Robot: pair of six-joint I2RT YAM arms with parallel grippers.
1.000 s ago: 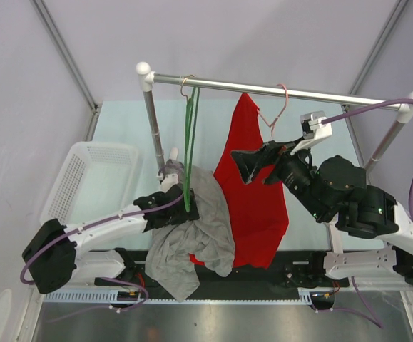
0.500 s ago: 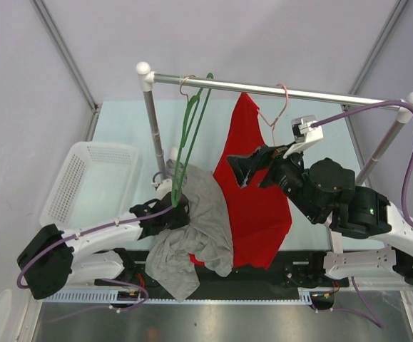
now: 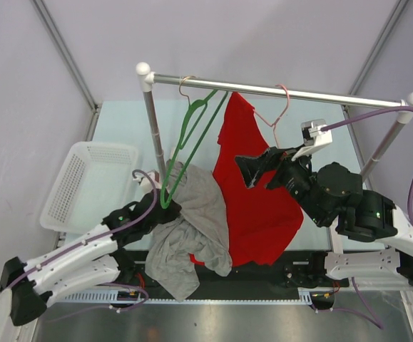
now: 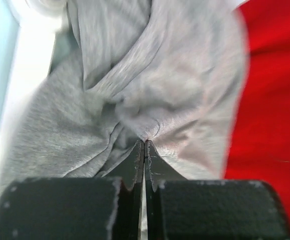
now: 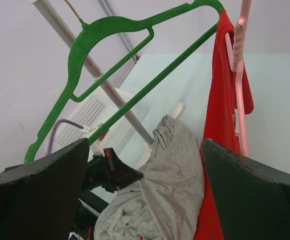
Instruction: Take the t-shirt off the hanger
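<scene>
A grey t-shirt (image 3: pixel 192 231) lies heaped at the near edge, off the bare green hanger (image 3: pixel 165 198) that hangs tilted from the rail (image 3: pixel 263 90). My left gripper (image 3: pixel 165 214) is shut on a fold of the grey t-shirt (image 4: pixel 134 90), its jaws pinched together at the cloth (image 4: pixel 143 144). A red t-shirt (image 3: pixel 256 192) hangs on a pink hanger (image 3: pixel 281 114). My right gripper (image 3: pixel 259 167) stands wide open in front of the red t-shirt, empty. In the right wrist view the right gripper (image 5: pixel 146 142) frames the grey t-shirt (image 5: pixel 170 180), the green hanger (image 5: pixel 76 52) and the red t-shirt (image 5: pixel 220 100).
A white basket (image 3: pixel 85 185) sits at the left of the table. The rail's left post (image 3: pixel 153 128) stands just behind the grey heap, its right post (image 3: pixel 384 142) beside my right arm. Sloping frame bars run up both back corners.
My left gripper has closed on the grey t-shirt and risen a little. The green hanger has swung from vertical to tilted. The right arm has barely moved.
</scene>
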